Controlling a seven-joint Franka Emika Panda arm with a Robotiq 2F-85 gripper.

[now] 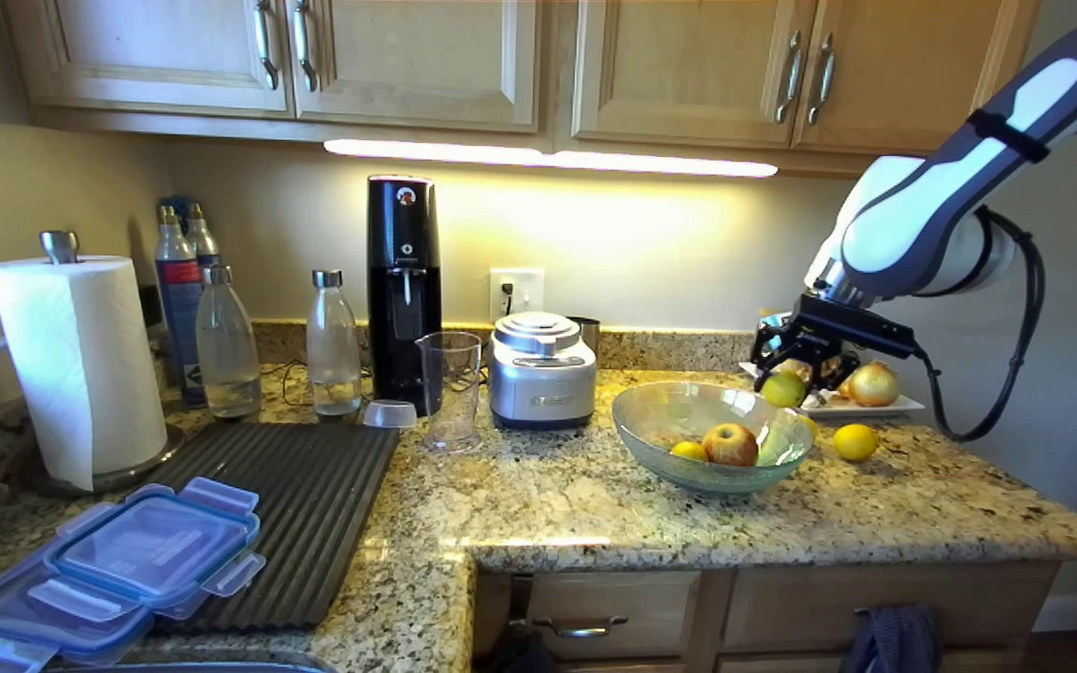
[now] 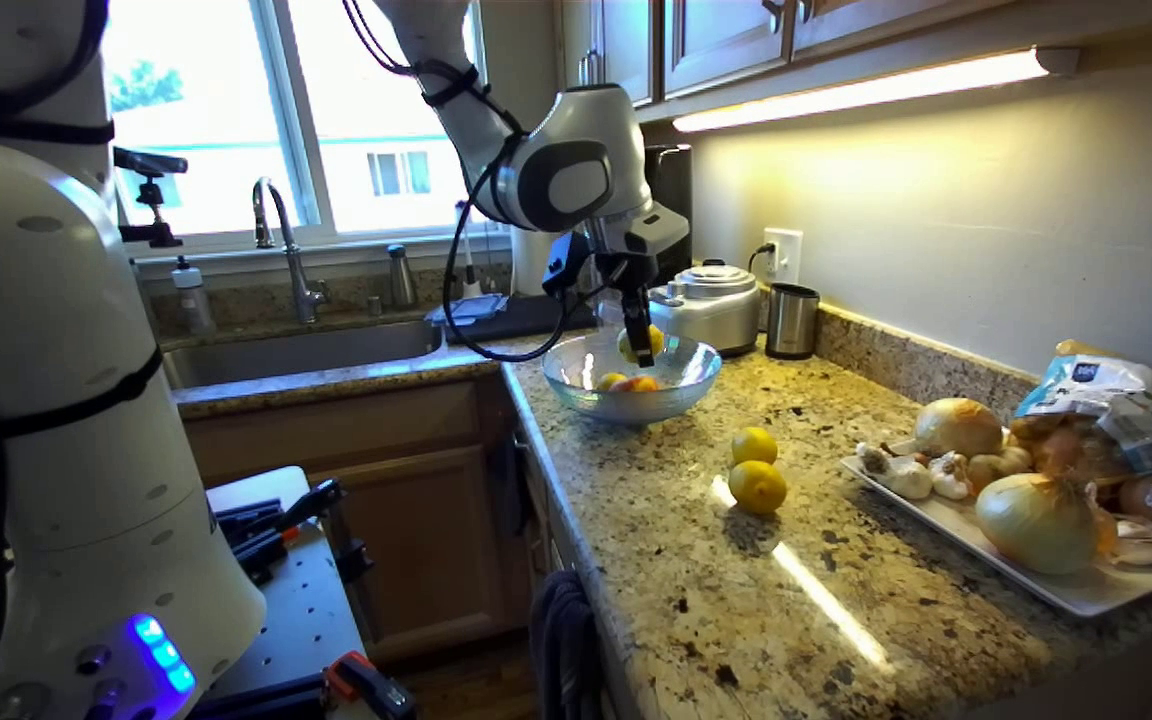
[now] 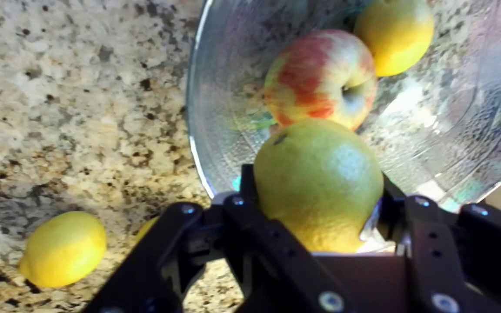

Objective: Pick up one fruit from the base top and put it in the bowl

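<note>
Clasping greenish-yellow fruit (image 3: 318, 182) in the jaws, near apple (image 3: 318, 76) in glass bowl (image 1: 702, 473), with silver appliance (image 1: 538, 376) close by (can't read its lettering (image 1: 552, 400))!

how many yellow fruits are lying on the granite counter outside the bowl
2. In an exterior view, one yellow fruit lies on the countertop nearer the glass bowl, and another yellow fruit lies farther from it. Others may be hidden from these cameras.

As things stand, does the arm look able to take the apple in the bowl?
Probably not yet: the gripper holds a yellow-green fruit. With that released, the open bowl likely leaves the apple reachable from above.
</note>
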